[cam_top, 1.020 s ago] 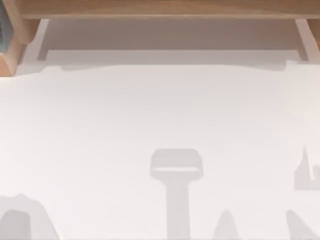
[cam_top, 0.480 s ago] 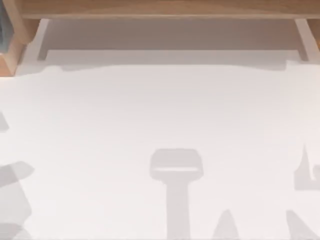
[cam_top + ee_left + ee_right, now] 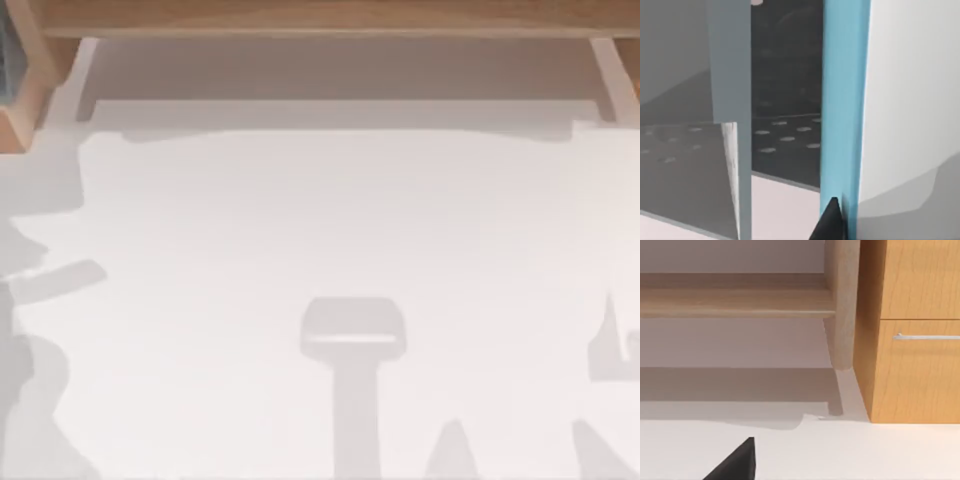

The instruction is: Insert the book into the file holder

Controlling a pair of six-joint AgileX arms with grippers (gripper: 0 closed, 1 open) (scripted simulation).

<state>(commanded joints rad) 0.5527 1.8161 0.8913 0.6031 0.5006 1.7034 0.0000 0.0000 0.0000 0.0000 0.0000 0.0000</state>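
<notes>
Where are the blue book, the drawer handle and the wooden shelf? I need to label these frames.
blue book (image 3: 845, 100): left wrist view, on its blue spine edge.
drawer handle (image 3: 927, 336): right wrist view, mid-bar.
wooden shelf (image 3: 330, 18): top view, on its front board.

The book (image 3: 845, 100) shows in the left wrist view as an upright blue strip, its spine or cover edge, with a broad white face beside it that looks like the page block or cover. It stands vertical, close to the camera. Just beside it, apart by a dark gap, stands the file holder (image 3: 730, 75): pale grey-blue panels, upright, with a thin vertical wall edge and a flat side panel. Behind the gap lies a dark perforated surface. Whether the book touches the file holder cannot be told.
</notes>
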